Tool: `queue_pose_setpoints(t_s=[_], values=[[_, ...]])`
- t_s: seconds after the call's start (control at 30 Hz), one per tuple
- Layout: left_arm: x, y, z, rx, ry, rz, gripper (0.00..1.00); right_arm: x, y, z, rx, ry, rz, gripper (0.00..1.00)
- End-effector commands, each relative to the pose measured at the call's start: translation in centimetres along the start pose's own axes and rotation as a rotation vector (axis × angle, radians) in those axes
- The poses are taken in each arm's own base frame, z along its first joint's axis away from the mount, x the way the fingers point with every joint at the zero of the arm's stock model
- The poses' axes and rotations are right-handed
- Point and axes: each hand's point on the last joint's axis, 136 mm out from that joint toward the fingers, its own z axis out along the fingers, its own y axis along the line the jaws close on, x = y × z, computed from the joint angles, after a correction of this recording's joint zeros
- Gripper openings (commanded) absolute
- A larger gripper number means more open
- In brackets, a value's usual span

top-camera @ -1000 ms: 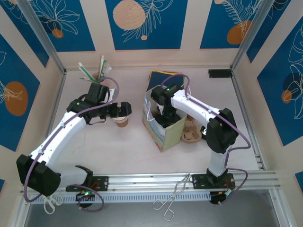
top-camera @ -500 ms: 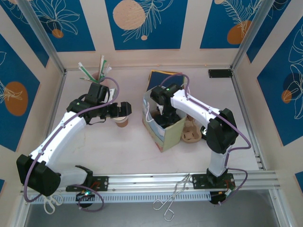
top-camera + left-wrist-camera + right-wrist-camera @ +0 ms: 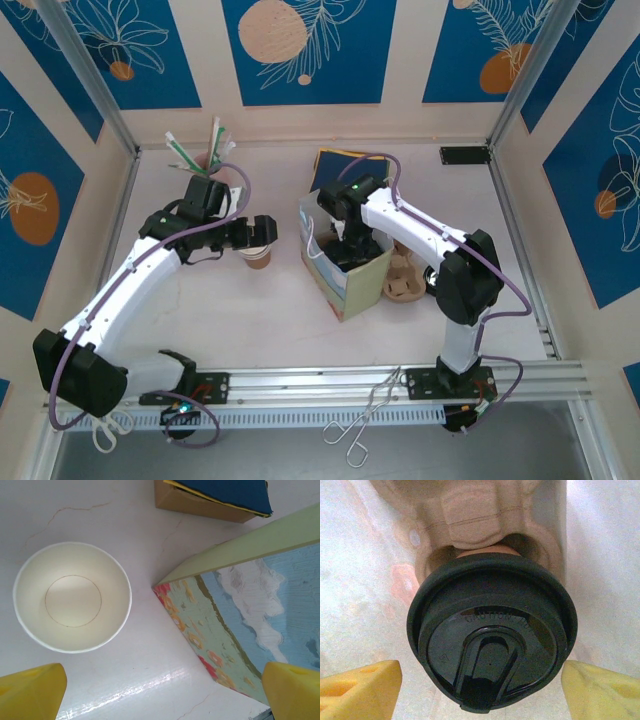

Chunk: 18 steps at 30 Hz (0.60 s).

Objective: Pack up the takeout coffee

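Landmark: printed paper bag (image 3: 346,268), standing open-topped at the middle of the table (image 3: 270,310).
Takeout coffee (image 3: 490,555): inside the paper bag, upright, seated in a socket of a pulp cup carrier (image 3: 470,510). Only a strip of its brown wall shows under its black lid (image 3: 492,630).
Right gripper (image 3: 481,690): reached down through the mouth of the paper bag and spread wide. One yellow fingertip (image 3: 360,687) stands on each side of the lid. It pinches nothing, and neither fingertip is seen pressing the lid.
Left gripper (image 3: 160,695): outside the paper bag, on its left, fully spread and holding nothing. It hangs over the bare table between the bag's corner and a loose cup.
Lidless paper cup (image 3: 72,597): upright on the table just left of the paper bag, not touching it, with its white inside empty.
Cardboard box (image 3: 215,500): behind the paper bag, apart from it, with a dark blue top.
Second pulp carrier (image 3: 405,280): on the table against the right side of the paper bag.
Cup of straws (image 3: 205,155): far left of the paper bag, near the back wall.
Metal tongs (image 3: 362,418): well in front of the paper bag, lying on the near rail.
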Motion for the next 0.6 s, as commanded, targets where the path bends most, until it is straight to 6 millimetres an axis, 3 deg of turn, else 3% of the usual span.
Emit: queue_pose_setpoints(t_s=[0.0, 0.57], values=[[0.03, 0.06, -0.34, 0.014, -0.007, -0.001, 1.00, 0.61, 0.05, -1.48, 0.001, -0.022, 0.010, 0.83], [-0.78, -0.49, -1.21, 0.035, -0.064, 0.010, 1.00, 0.55, 0.16, -1.87, 0.004, -0.031, 0.012, 0.83]])
